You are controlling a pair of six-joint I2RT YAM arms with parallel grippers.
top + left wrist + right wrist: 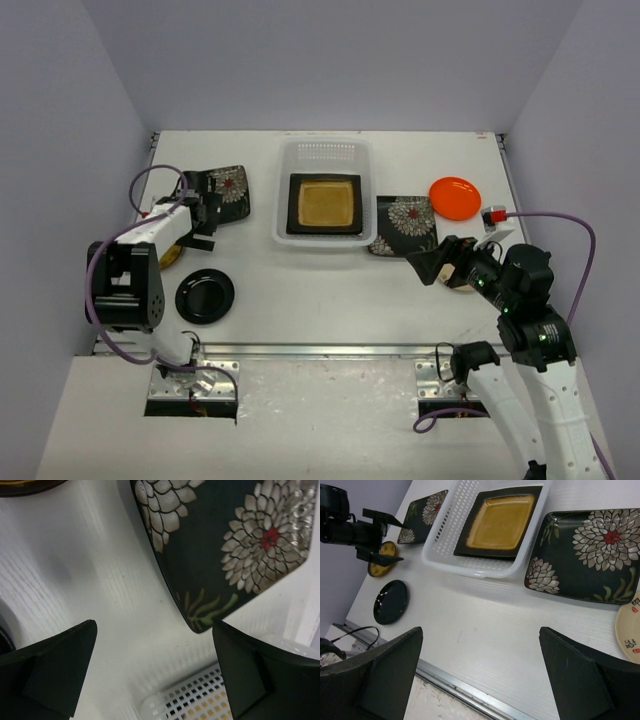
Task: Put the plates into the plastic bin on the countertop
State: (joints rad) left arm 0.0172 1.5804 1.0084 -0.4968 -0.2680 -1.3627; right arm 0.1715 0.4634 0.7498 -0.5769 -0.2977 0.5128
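Spread left gripper near seemingly square, glossy black flowered plate

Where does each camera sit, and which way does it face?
Top external: high behind the bases, facing down on the countertop; left arm and right arm show.
Left wrist: low, facing a flowered plate; open left end effector shows.
Right wrist: higher, facing the plastic bin; open right end effector shows.
Shared: both wrist views include the plastic bin.

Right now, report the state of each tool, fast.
Left tool: open, holding nothing.
Right tool: open, holding nothing.
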